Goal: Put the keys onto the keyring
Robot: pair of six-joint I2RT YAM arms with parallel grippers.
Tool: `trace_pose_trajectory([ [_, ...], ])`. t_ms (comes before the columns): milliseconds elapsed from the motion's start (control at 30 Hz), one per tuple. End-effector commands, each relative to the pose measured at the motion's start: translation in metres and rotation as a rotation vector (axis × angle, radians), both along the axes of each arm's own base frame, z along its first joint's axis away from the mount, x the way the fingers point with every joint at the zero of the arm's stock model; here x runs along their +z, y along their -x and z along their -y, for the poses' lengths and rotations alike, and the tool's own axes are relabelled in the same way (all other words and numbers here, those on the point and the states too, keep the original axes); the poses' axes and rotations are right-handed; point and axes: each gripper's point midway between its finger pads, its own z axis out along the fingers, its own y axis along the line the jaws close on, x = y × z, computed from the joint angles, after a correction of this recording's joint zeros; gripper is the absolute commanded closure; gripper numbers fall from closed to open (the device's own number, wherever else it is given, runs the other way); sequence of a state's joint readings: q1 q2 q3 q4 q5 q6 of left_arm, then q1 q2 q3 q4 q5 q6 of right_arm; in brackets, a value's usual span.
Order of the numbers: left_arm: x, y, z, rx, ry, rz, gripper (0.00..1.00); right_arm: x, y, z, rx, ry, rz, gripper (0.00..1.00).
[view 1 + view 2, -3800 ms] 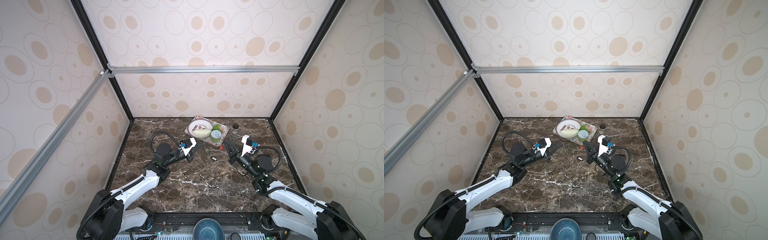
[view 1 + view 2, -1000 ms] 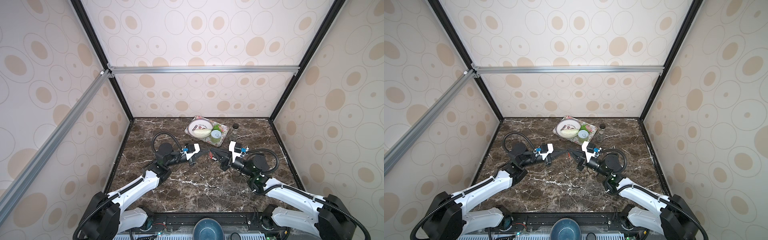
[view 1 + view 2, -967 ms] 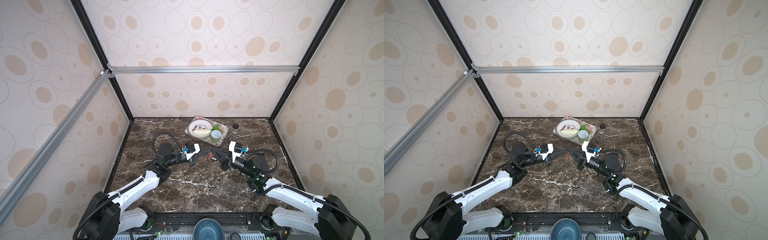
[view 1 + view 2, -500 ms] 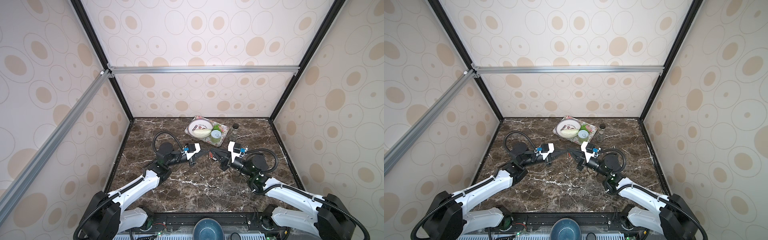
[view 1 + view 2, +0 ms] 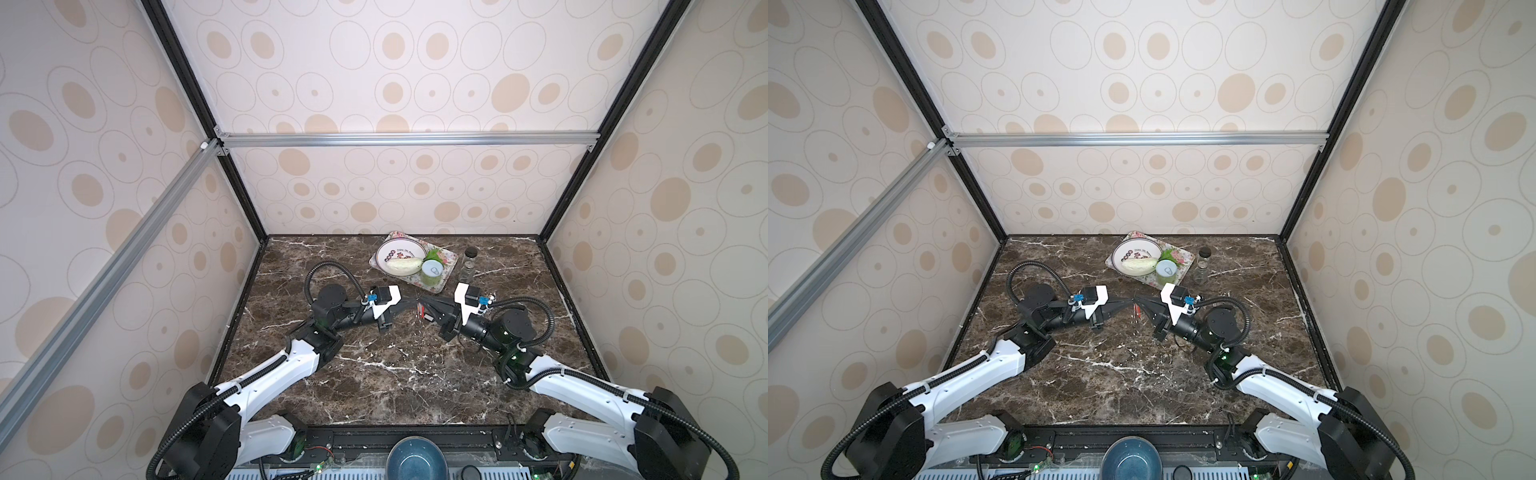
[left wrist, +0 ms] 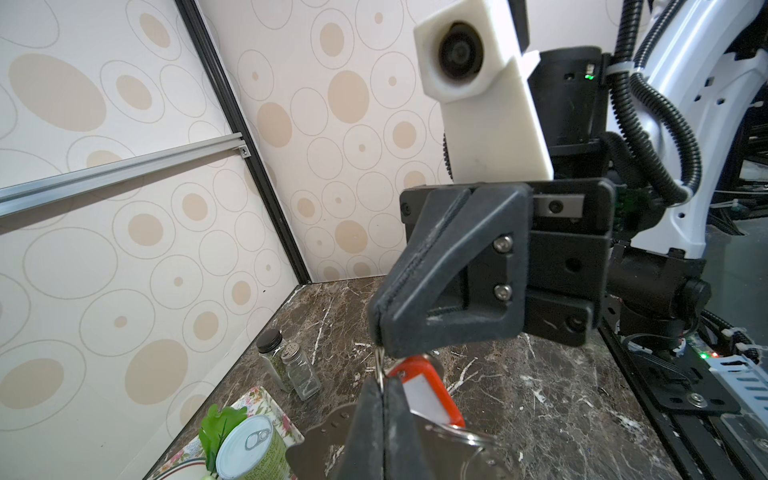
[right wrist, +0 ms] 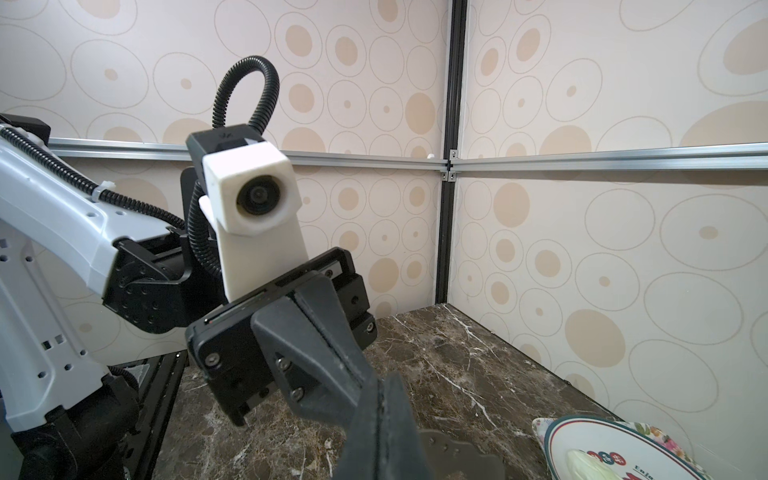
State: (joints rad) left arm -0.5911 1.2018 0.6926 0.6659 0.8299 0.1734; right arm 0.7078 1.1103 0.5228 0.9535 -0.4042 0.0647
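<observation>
A tray [image 5: 448,254] sits behind your grippers, holding a plate [image 5: 394,251], a can [image 5: 432,272] and greens, with two shakers [image 6: 297,368] just beside it. The red key is the thing nearest the right gripper [image 5: 423,300]. Both grippers meet tip to tip over mid-table [image 5: 395,374]. The right fingers are pinched on the thin wire loop of the red key [image 6: 430,390], and its white-labelled tag hangs below. The left gripper [image 6: 384,384] has its fingers together at that same loop, but you cannot tell if they grip it. The grey keyring [image 6: 326,432], with holes along its rim, shows just under the tips. You have bare marble in front and to both sides, and the walls stand well apart
</observation>
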Motion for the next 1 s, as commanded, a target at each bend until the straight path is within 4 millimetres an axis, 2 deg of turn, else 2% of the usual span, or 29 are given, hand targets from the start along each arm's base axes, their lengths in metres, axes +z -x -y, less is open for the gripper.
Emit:
trace_pose_trajectory([
  [0,0.026,0.009,0.004,-0.052,0.034,0.077,1.00,0.014,-0.005,0.001,-0.034,-0.031,0.024,1.00],
  [767,0.018,0.012,0.007,-0.080,-0.010,0.109,1.00,0.017,-0.022,0.019,-0.160,-0.088,-0.054,1.00],
  [967,0.019,0.008,0.005,-0.049,0.003,0.113,1.00,0.013,-0.034,0.028,-0.237,-0.105,-0.112,1.00],
])
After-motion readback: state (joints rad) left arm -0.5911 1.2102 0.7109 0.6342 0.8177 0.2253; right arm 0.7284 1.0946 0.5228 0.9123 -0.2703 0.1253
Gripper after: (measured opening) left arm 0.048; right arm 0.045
